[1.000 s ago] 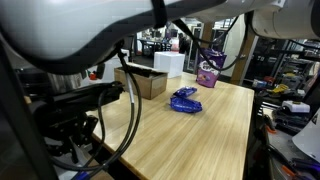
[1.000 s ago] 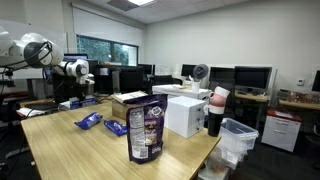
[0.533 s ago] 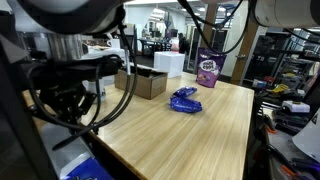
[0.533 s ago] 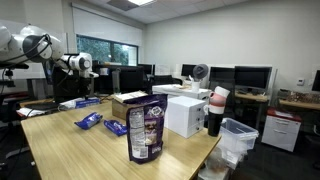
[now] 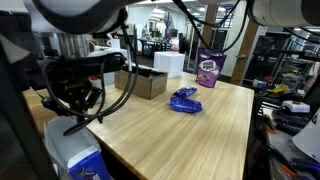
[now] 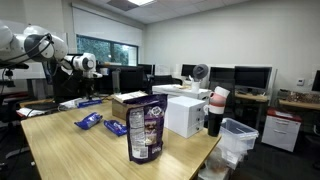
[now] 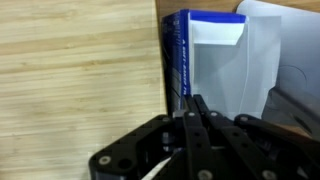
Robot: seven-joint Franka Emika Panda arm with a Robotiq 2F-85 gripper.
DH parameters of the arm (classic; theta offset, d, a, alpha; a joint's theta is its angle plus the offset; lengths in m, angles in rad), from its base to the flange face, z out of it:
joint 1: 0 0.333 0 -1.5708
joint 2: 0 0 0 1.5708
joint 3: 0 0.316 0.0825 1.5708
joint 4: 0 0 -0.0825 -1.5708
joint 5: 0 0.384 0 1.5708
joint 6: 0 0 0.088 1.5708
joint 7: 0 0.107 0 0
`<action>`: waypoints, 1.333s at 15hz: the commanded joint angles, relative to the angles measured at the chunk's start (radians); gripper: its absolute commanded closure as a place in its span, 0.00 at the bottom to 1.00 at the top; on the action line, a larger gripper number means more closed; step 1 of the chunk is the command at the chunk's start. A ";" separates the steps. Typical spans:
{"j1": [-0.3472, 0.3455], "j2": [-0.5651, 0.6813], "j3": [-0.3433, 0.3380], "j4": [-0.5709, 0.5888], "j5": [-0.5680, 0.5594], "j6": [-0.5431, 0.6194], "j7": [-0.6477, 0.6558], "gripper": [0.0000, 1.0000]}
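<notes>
Two fingers of my end effector (image 7: 194,102) stay pressed together, gripping the thin edge of the blue box. Over the last second my arm has risen a little, and I now hold the blue box (image 7: 205,45) just beside the wooden surface (image 7: 80,60).

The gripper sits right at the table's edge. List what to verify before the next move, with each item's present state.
1. Gripper jaws shut: ok, the fingers are pressed together in the wrist view.
2. Blue box held between the fingers: ok, its thin edge is seen there.
3. Gap to the blue-and-white box beside the table edge: none, the fingertips hold its edge.
4. Blue packets clear of the gripper: ok, they lie well away on the table.
5. Purple bag upright: ok, it stands at the far end.
</notes>
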 commanded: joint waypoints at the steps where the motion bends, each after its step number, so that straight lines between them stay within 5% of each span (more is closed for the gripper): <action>1: -0.020 -0.041 0.008 -0.061 0.014 -0.017 -0.017 0.95; 9: -0.062 -0.033 0.034 -0.060 0.031 -0.063 -0.048 0.94; 10: -0.065 -0.032 0.037 -0.061 0.032 -0.066 -0.049 0.68; 13: -0.059 -0.029 0.039 -0.063 0.030 -0.071 -0.038 0.64; 20: -0.030 -0.005 0.056 -0.068 0.016 -0.087 -0.017 0.23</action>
